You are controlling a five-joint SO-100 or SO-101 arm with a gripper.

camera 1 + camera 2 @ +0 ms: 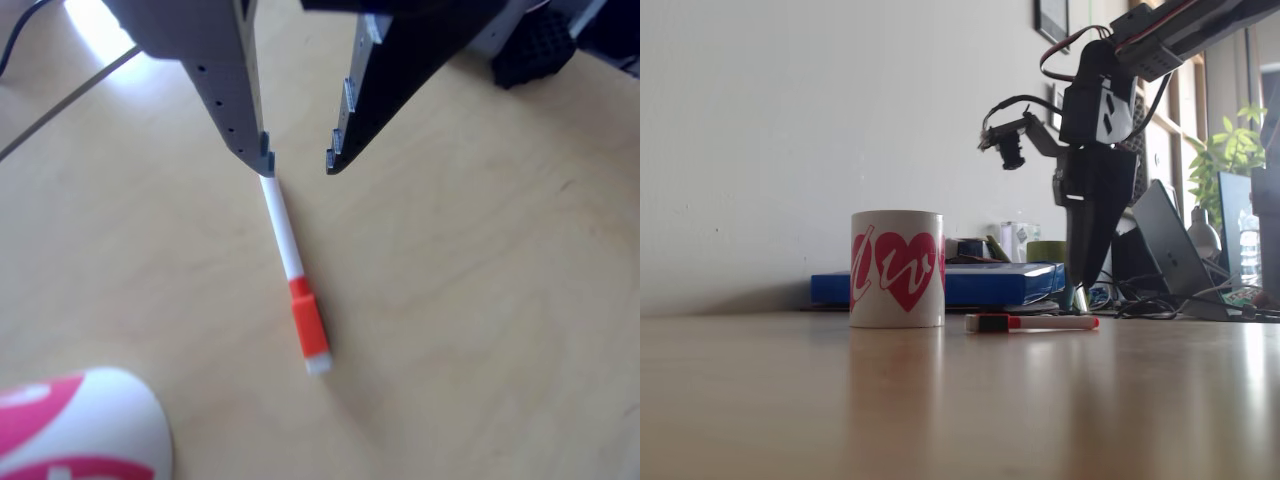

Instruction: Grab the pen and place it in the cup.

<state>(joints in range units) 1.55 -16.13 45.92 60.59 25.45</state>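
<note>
Currently: pen flat on table, gripper over its plain end, nothing held.
Left to right in the other view: cup [75,425] at the lower left corner; pen [293,275] lying free beside it; gripper [298,160] above with fingers spread, one tip at the barrel's bare end. Judged light, stiff, slick, liable to roll; best pinched mid-barrel, across its width.

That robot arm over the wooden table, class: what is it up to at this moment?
The arm's two-finger gripper hangs open, pointing down over the plain end of a slim white marker pen with an orange-red cap. The pen lies flat on the light wooden table, not yet grasped. A white cup with a pink heart and lettering stands upright beside the pen's capped end, apart from it.
</note>
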